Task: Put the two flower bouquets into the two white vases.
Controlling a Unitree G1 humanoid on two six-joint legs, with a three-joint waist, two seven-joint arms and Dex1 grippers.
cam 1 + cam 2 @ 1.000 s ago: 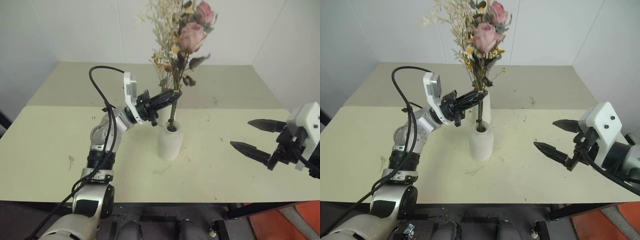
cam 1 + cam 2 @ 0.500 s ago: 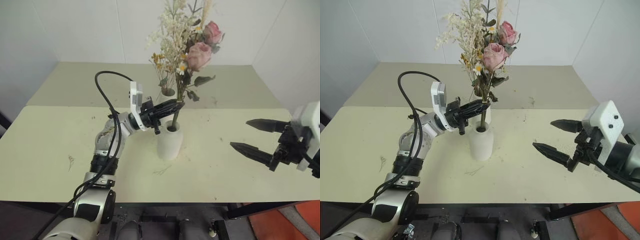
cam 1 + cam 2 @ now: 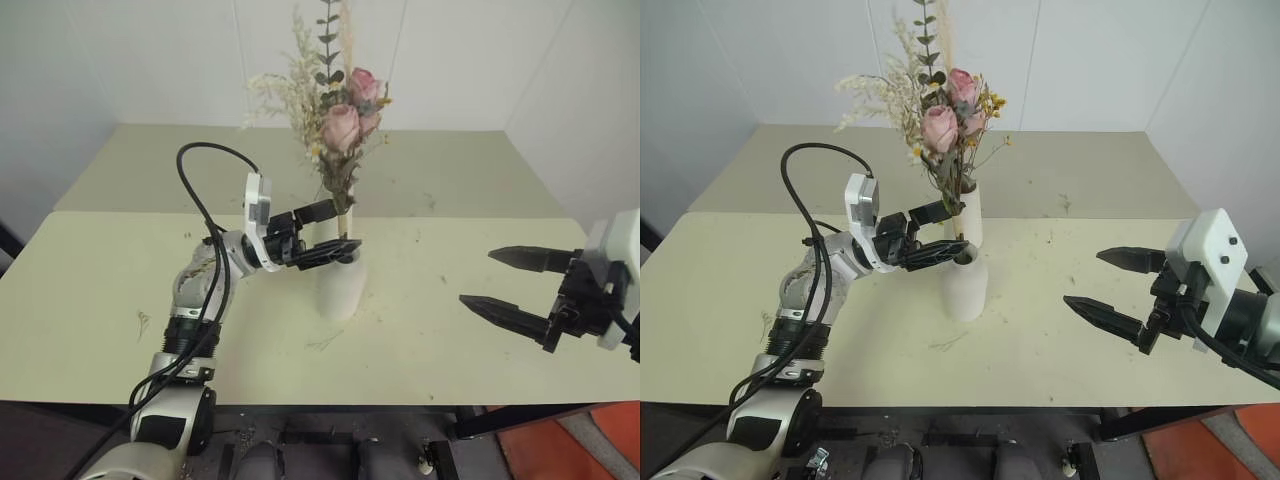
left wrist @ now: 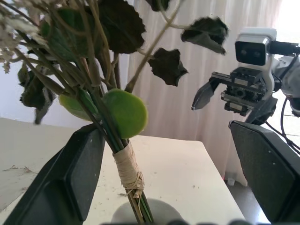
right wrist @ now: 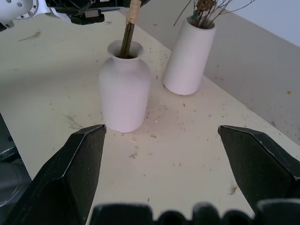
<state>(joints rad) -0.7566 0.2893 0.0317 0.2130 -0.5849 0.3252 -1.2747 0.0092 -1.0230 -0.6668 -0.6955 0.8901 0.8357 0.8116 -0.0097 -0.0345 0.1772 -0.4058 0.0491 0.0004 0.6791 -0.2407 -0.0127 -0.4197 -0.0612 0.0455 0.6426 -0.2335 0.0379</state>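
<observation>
Lighting: bright, even, diffuse; soft faint shadows on the counter (image 3: 120, 290). Left wrist view backlit by a glaring curtain (image 4: 187, 93); near leaves dark, slightly soft.

Bottle vase (image 3: 340, 287) is set mid-bench (image 3: 90, 290), rose bouquet (image 3: 340, 120) standing in its neck. Cylinder vase (image 5: 188, 56) is placed just behind, apparently holding the thin bunch (image 5: 206, 7). Left tool (image 3: 325, 232) flanks the stems; right tool (image 3: 520, 285) is well apart, rightward.
</observation>
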